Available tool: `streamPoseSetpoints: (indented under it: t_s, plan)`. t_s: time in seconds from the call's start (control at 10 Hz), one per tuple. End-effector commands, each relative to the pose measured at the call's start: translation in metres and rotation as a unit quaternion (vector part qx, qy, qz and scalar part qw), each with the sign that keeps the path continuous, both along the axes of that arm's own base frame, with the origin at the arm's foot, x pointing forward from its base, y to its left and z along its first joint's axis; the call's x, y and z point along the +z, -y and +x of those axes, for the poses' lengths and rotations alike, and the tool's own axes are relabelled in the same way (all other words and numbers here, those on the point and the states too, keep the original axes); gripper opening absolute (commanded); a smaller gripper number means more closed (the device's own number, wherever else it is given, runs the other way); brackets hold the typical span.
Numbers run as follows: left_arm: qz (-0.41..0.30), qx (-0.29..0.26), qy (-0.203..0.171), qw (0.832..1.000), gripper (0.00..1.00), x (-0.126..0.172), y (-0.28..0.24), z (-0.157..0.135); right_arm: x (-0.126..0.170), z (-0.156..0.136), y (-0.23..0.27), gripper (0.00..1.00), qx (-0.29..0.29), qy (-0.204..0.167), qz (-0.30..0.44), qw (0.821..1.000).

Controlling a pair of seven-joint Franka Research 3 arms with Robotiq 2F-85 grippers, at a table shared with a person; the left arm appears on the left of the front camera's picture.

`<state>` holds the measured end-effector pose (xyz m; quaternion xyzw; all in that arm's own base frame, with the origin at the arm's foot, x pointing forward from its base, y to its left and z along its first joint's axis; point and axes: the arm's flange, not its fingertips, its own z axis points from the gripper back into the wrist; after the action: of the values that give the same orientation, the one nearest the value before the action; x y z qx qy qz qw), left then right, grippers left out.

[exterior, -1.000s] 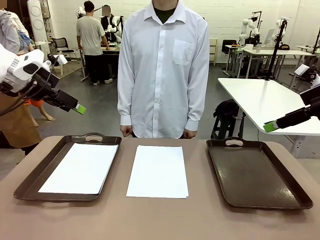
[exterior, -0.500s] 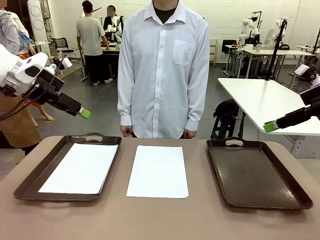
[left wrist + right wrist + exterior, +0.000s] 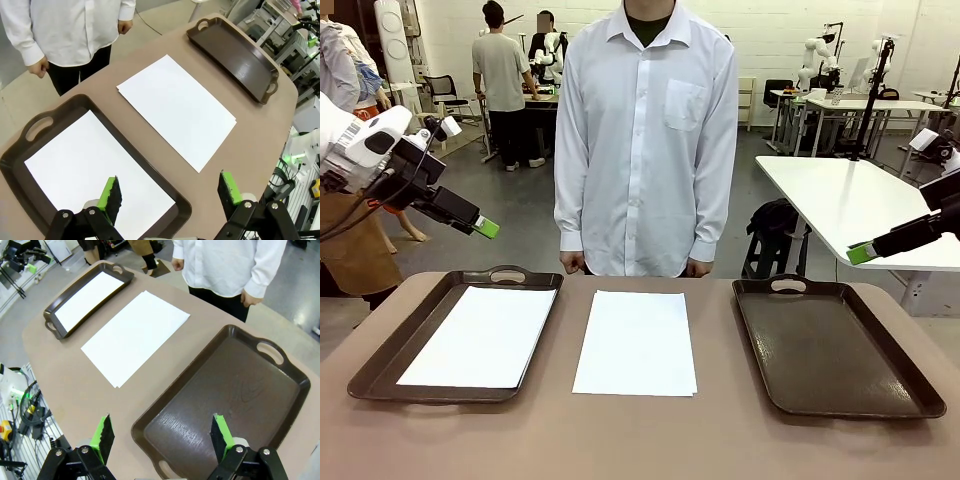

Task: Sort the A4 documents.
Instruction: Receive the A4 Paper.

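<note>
A4 documents (image 3: 637,342): more than two blank white sheets, all lying flat. The left fingers (image 3: 486,227) are released, green pads spread wide with nothing between them, and they hang in the air at about 10 o'clock of the bench (image 3: 640,440), above the far outer corner of the left tray (image 3: 508,274). The left wrist view looks down between them at that tray's rim and the corner of the sheet inside it. The right fingers (image 3: 860,253) are likewise released and empty, raised at about 2 o'clock, out past the far outer corner of the right tray (image 3: 830,350); the right wrist view looks down past them on that tray's bare dark inside.

A sheet (image 3: 480,335) lies inside the left tray at 9 o'clock, within its rim. A slightly offset stack of at least two sheets lies directly on the bench at the dial's centre, between the two trays and touching neither. The right tray sits at 3 o'clock. Both trays are dark brown with cut-out handles and point a short end towards 12 o'clock, where a person (image 3: 648,130) in a white shirt stands at the far edge, both hands hanging at the sides, just behind the bench
</note>
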<state>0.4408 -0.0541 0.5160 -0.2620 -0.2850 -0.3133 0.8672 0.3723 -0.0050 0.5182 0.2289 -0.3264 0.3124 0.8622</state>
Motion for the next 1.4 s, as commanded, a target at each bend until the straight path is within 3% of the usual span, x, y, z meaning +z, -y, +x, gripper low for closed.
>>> streamPoseSetpoints:
  t_s: [0.0,1.3]
  plan:
    - [0.003,0.001,0.001,1.0,1.0,-0.0008,0.0005,0.0,-0.002,0.0023,-0.0003,1.0,0.007,0.002,0.01,1.0]
    - [0.003,0.001,0.001,1.0,1.0,-0.0008,0.0005,0.0,-0.002,0.0023,-0.0003,1.0,0.007,0.002,0.01,1.0]
